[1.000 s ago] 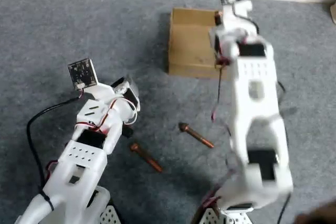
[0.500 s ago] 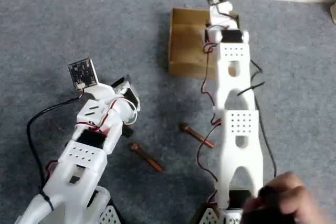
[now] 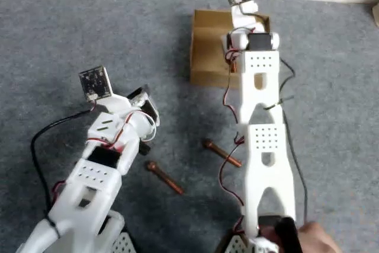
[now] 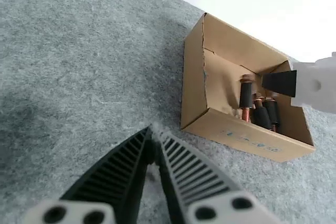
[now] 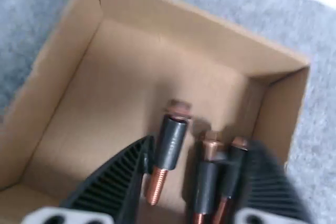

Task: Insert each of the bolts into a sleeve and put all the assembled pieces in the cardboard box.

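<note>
The cardboard box [image 3: 204, 45] stands at the back of the grey mat. Three bolts in black sleeves lie side by side in it [image 5: 170, 140] [image 4: 245, 98]. My right gripper [image 5: 197, 179] hangs open over the box [image 5: 63, 77], its fingers astride those pieces; in the high view it [image 3: 233, 41] is at the box's right part. Two bare copper bolts lie on the mat, one [image 3: 166, 178] beside the left arm and one [image 3: 222, 152] beside the right arm. My left gripper [image 4: 153, 134] is shut and empty, low over the mat and short of the box [image 4: 194, 77].
Grey mat surrounds the box on all sides. The stretched right arm [image 3: 263, 134] spans from the front edge to the box. A black cable [image 3: 41, 140] loops to the left of the left arm.
The right arm has stretched out flat and its gripper has gone down into the box. The left arm has hardly moved, and the two bare bolts lie where they were.
</note>
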